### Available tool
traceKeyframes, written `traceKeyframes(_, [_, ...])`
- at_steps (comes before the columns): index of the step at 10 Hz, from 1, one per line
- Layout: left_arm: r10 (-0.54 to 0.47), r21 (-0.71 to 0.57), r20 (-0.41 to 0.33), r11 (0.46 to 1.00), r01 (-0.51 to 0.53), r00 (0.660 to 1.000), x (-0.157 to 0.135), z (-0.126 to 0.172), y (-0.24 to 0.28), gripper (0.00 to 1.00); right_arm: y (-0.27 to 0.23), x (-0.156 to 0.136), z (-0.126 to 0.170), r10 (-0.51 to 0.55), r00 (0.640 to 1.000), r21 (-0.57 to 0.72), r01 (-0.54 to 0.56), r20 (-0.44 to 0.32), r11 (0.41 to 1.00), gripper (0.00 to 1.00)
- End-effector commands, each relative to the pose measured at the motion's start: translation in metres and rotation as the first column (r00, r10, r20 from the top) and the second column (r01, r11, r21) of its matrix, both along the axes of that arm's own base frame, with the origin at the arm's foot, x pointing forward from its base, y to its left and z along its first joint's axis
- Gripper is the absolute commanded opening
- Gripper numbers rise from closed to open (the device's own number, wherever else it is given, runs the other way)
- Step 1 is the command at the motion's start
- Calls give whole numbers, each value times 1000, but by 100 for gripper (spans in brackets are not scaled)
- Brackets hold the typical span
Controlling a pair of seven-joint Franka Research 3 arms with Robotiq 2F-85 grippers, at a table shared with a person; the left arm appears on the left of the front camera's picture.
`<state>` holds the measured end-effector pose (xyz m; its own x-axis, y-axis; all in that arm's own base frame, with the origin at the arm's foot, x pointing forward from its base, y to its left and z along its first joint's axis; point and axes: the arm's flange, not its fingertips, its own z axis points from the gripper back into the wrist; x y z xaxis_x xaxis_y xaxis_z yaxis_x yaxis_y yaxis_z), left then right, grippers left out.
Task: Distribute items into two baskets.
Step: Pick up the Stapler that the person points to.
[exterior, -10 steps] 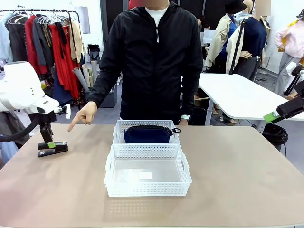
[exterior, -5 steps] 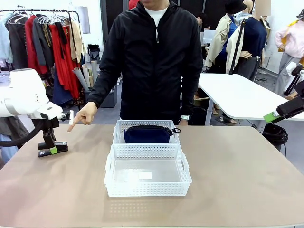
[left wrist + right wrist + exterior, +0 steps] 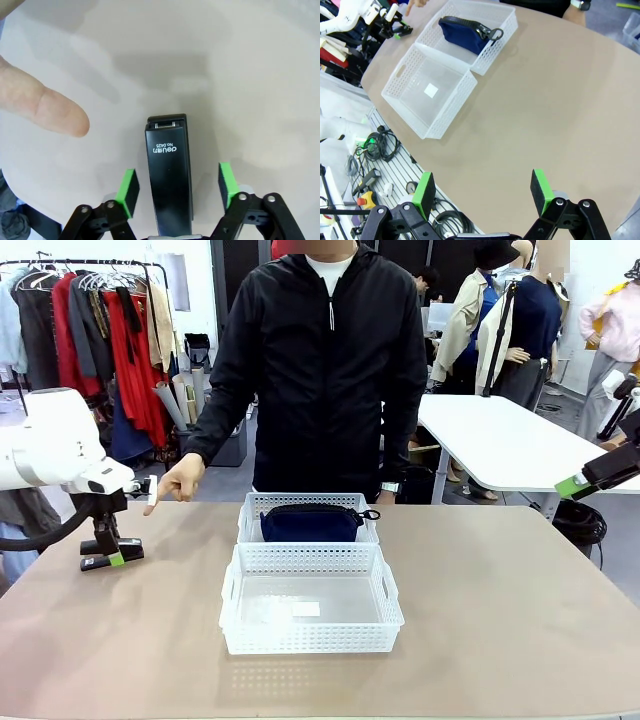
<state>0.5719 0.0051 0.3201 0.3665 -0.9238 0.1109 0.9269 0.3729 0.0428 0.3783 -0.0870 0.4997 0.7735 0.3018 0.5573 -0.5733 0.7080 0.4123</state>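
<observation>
On the tabletop's (image 3: 500, 590) left, the left tool (image 3: 176, 186) straddled the black stapler (image 3: 167, 145), open, its green pads clear of both sides; a person's fingertip (image 3: 55, 112) pointed nearby. In the middle, the far basket (image 3: 300, 498) held the navy zippered pouch (image 3: 310, 523). The near basket (image 3: 300, 638), touching it, showed its clear, labelled bottom. The right tool (image 3: 484, 192) hung open, raised.

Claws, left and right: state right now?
Left claw: open, straddling the black desk stapler, a gap on each side, no grip.
Right claw: open, holding nothing.
</observation>
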Motion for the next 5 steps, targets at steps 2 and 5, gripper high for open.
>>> traceKeyframes(2, [-12, -5, 8, 1000, 12, 1000, -1, -2, 4, 19, 0, 1, 0, -2, 1000, -2, 2, 7, 1000, 100])
traceKeyframes(5, [-5, -14, 10, 1000, 5, 1000, 0, 0, 3, 0, 0, 1, 0, -2, 1000, -2, 2, 7, 1000, 100])
